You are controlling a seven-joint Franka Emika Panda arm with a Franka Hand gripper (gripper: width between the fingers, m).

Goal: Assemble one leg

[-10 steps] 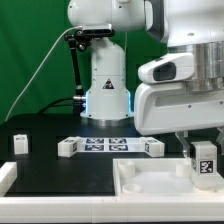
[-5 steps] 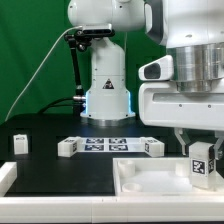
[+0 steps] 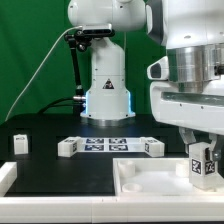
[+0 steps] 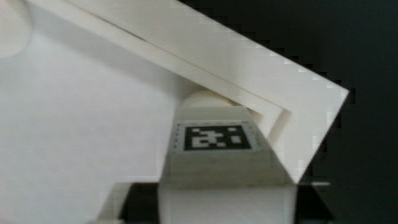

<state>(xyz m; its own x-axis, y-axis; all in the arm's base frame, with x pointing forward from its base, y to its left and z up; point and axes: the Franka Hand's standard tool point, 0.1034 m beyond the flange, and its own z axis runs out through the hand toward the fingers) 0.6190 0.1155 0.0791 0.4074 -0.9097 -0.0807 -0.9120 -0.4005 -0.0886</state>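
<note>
Pincer (image 3: pixel 203 150) clamped shut on the leg (image 3: pixel 203 169), low over the white tray-like panel (image 3: pixel 140 180) at the exterior view's right; if it drops off-line w/ the panel's corner, leg prob jams, tilts or twists out of grip.

1. This was a robotics lab: a staged test cell, not a home or a shop.
2. A large white arm (image 3: pixel 106 75) stood at twelve o'clock on the table (image 3: pixel 50 165), with a blue glow at its foot.
3. A plain green backdrop (image 3: pixel 25 40) closed the rear from nine to twelve o'clock.
4. Black-and-white square tags marked the marker board (image 3: pixel 110 145) at the table's centre and the leg (image 3: pixel 203 163) at four o'clock.
5. The table top was matt black, and white parts lay spread on it.
</note>
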